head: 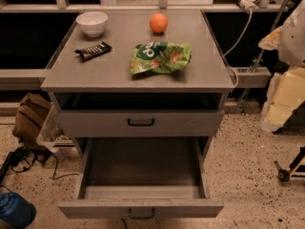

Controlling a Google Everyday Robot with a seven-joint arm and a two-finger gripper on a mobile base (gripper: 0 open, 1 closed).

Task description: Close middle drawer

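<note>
The middle drawer (pixel 143 168) is pulled far out of the grey cabinet toward the camera. It is a deep, plain, empty tray. Its short flat front panel (pixel 86 209) is at the bottom of the view, with a small black bar handle (pixel 141 215) at centre. Above it, the taller-fronted top drawer (pixel 86 124) with a larger black handle (pixel 141 122) stands slightly out from the cabinet. My gripper is in view. Its white and cream shape shows at the right edge, apart from the cabinet.
On the cabinet top (pixel 114 70) lie a white bowl (pixel 92 23), an orange (pixel 158 23), a dark snack bar (pixel 93 50) and a green chip bag (pixel 160 57). A brown bag (pixel 31 118), a clear bin (pixel 50 133) and a blue object (pixel 14 213) are on the floor left. A wheeled leg (pixel 287 171) is on the right.
</note>
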